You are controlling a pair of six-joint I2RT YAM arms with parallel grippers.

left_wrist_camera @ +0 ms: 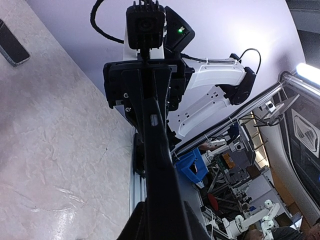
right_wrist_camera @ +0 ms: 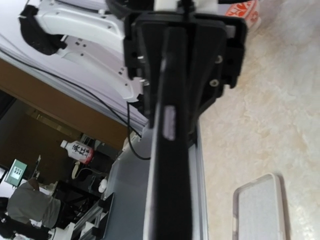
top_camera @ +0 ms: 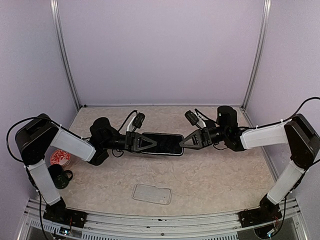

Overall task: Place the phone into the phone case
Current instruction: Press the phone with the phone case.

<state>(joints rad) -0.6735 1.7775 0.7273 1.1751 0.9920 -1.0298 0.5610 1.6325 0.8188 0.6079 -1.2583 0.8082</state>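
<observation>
One red-white packet (top_camera: 60, 158) far left, print unreadable, then left gripper (top_camera: 152, 144) opening around the left end of the black phone (top_camera: 166, 144), held level over the table (top_camera: 225, 170), right gripper (top_camera: 183, 142) clenched on its right end, clear phone case (top_camera: 152, 193) flat below nearer the front, wrist views show the phone edge-on only.

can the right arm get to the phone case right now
Probably not yet: the right gripper is shut on one end of the phone, with the left gripper at the other end. The phone case lies uncovered on the table below, so the path itself looks free.
</observation>
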